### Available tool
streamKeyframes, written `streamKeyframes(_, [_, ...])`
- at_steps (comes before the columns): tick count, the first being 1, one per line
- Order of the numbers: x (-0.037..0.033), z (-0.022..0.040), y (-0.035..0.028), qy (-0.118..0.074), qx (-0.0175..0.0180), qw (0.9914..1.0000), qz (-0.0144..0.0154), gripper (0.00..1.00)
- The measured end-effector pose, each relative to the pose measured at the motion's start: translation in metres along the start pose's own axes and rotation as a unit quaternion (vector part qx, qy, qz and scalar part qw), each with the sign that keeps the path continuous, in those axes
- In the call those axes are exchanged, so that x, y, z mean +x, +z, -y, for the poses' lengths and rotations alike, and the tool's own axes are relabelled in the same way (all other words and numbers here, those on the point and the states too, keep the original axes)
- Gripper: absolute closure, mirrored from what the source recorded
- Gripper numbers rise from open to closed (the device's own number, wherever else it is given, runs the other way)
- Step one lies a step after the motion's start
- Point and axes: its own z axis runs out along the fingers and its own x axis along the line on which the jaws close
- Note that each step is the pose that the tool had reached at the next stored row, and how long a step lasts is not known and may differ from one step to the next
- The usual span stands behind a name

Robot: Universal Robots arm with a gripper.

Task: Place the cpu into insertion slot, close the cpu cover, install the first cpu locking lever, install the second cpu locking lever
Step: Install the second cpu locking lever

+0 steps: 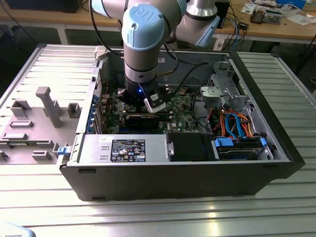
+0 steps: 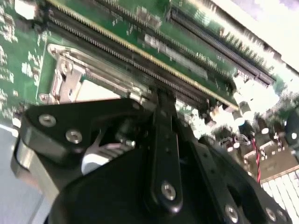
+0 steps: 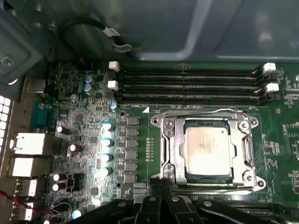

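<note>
Silver-grey cpu (image 3: 207, 150) sits in its socket under the lowered cpu cover (image 3: 208, 122), fingers (image 3: 161, 198) pressed together at the frame's edge, where a slip could bend a locking lever.

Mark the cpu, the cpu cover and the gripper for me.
cpu (image 3: 206, 150): first wrist view, middle of its silver-grey metal top, seated in the socket.
cpu cover (image 3: 171, 149): first wrist view, side bar of the metal frame around the chip.
gripper (image 3: 161, 185): first wrist view, at the black fingertips by the socket's edge.
</note>
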Motion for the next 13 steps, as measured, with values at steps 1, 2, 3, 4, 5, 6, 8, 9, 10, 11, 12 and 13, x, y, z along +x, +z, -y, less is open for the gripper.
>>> streamKeyframes(1, [0.0003, -0.0007, 0.0003, 0.000, -0.0001, 1.00000, 0.0001, 0.89])
streamKeyframes(2, [0.0008, -0.0015, 0.0004, 0.000, 0.0000, 1.00000, 0.0000, 0.89])
streamKeyframes(3, [0.0012, -0.0021, 0.0005, 0.000, 0.0001, 1.00000, 0.0000, 0.89])
streamKeyframes(4, [0.0017, -0.0032, 0.0007, 0.000, 0.0002, 1.00000, -0.0001, 0.89])
streamKeyframes(5, [0.0018, -0.0038, 0.0009, 0.000, 0.0002, 1.00000, -0.0001, 0.89])
streamKeyframes(6, [0.0020, -0.0045, 0.0010, 0.000, 0.0002, 1.00000, -0.0001, 0.89])
streamKeyframes(8, [0.0026, -0.0058, 0.0015, 0.000, 0.0000, 1.00000, 0.0000, 0.89])
streamKeyframes(9, [0.0031, -0.0063, 0.0016, 0.000, 0.0001, 1.00000, -0.0001, 0.89])
streamKeyframes(10, [0.0033, -0.0069, 0.0012, 0.000, 0.0001, 1.00000, -0.0001, 0.89])
streamKeyframes(11, [0.0033, -0.0074, 0.0006, 0.000, 0.0001, 1.00000, 0.0000, 0.89])
streamKeyframes(12, [0.0033, -0.0080, -0.0009, 0.000, 0.0000, 1.00000, 0.0000, 0.89])
streamKeyframes(13, [0.0035, -0.0089, -0.0037, 0.000, 0.0001, 1.00000, -0.0001, 0.89])
